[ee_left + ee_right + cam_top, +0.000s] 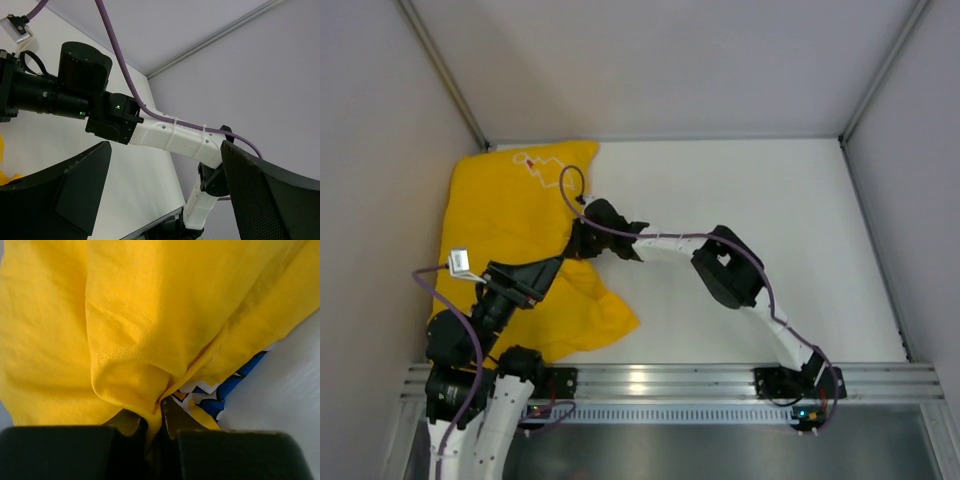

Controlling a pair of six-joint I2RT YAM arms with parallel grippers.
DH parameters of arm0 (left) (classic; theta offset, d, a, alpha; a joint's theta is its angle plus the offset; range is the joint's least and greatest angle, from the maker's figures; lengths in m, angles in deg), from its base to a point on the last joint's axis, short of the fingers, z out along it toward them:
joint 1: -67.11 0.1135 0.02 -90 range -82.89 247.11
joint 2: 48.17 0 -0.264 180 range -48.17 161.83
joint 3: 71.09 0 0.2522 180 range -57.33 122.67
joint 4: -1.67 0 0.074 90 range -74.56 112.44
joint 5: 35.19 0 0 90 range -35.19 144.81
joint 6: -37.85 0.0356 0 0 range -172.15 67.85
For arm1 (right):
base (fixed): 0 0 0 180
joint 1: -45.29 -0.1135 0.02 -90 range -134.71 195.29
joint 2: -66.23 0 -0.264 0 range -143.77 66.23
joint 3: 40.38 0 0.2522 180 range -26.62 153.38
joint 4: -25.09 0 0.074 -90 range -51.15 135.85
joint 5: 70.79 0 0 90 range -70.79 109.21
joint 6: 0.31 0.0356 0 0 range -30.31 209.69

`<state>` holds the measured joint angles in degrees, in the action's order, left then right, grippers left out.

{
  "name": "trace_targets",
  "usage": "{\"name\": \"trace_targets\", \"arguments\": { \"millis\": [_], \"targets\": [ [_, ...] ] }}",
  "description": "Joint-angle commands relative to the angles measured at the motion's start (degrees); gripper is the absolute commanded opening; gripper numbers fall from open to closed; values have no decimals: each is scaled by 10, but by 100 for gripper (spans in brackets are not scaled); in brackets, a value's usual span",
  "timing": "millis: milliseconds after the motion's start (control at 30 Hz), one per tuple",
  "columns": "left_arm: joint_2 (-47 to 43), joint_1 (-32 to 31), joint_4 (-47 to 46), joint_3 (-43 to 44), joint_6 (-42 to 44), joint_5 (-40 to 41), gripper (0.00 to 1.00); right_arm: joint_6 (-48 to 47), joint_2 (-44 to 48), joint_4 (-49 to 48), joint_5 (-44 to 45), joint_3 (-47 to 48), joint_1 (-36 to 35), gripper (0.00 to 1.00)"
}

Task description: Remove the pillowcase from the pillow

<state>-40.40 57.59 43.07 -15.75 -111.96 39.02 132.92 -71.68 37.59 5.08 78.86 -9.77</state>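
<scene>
Pinches a fold of the pillowcase (125, 315) in the right gripper (154, 422), clamped tight, left-centre of the top view. Holds the left gripper (165, 200) spread wide, empty. Best to pull steadily rightward, taking only the thin layer (pillow not visible, likely inside), pinning the bulk with the free one. Lies on white table (750, 200), grey walls (670, 60) around.

The pillowcase (515, 215) is bright yellow, with a white outline zigzag near the counter's far edge. Under its fold, by the black right gripper (155, 422), a blue-and-white zigzag print shows. The counter (750, 190) is white and the cable (114, 40) is purple.
</scene>
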Motion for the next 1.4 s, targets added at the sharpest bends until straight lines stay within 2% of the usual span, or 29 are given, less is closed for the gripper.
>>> {"name": "trace_targets", "arguments": {
  "millis": [0, 67, 133, 233, 333, 400, 433, 500, 667, 767, 833, 867, 900, 933, 967, 1033, 1067, 1100, 1133, 1167, 1200, 1333, 1367],
  "targets": [
    [6, 3, 14, 20, 7, 1, 93, -52, 47, 58, 47, -71, 39, 0],
    [5, 3, 21, 18, 9, 7, 93, -69, 113, 50, 64, -117, 53, 0],
    [6, 3, 22, 14, 5, 8, 93, -58, 156, 28, 60, -202, 92, 0],
    [11, 3, 22, 1, -10, 10, 92, -43, 240, -27, 35, -324, 166, 0],
    [16, 3, 22, -11, -18, 1, 91, -56, 331, -37, 43, -429, 235, 0],
    [16, 3, 22, -14, -15, 1, 91, -57, 418, -38, 66, -511, 278, 0],
    [15, 3, 22, -16, -11, 4, 91, -56, 484, -38, 79, -541, 286, 0],
    [15, 4, 22, -18, -12, 7, 91, -50, 550, -34, 126, -617, 291, 0],
    [22, 4, 22, -25, -14, 1, 91, 31, 728, -32, 197, -757, 245, 0],
    [20, 4, 22, -31, -14, -8, 91, 110, 787, -81, 240, -872, 155, 0],
    [20, 4, 22, -35, -12, -13, 91, 139, 761, -105, 266, -881, 101, 0],
    [22, 4, 22, -40, -12, -16, 91, 133, 738, -131, 263, -857, 52, 0],
    [24, 4, 22, -42, -11, -19, 90, 123, 711, -143, 250, -838, 25, 3],
    [28, 4, 22, -46, -12, -25, 90, 98, 650, -148, 239, -812, 4, 25],
    [30, 4, 22, -50, -14, -28, 89, 79, 617, -147, 222, -744, -16, 38],
    [36, 4, 22, -53, -17, -33, 89, 49, 562, -84, 196, -671, -56, 58],
    [37, 4, 22, -53, -18, -38, 89, 39, 532, -58, 197, -616, -64, 63],
    [38, 4, 22, -54, -17, -41, 89, 32, 528, -10, 219, -599, -74, 68],
    [44, 4, 22, -54, -18, -44, 89, 24, 532, 10, 236, -587, -75, 78],
    [49, 4, 23, -54, -17, -55, 88, 21, 555, 31, 252, -581, -75, 83],
    [51, 4, 28, -57, -19, -57, 87, 15, 573, 46, 285, -581, -75, 97],
    [60, 4, 42, -105, -46, -53, 86, -8, 691, 136, 347, -584, -69, 100],
    [60, 4, 43, -116, -51, -52, 86, -9, 709, 152, 354, -585, -46, 99]
  ]
}}
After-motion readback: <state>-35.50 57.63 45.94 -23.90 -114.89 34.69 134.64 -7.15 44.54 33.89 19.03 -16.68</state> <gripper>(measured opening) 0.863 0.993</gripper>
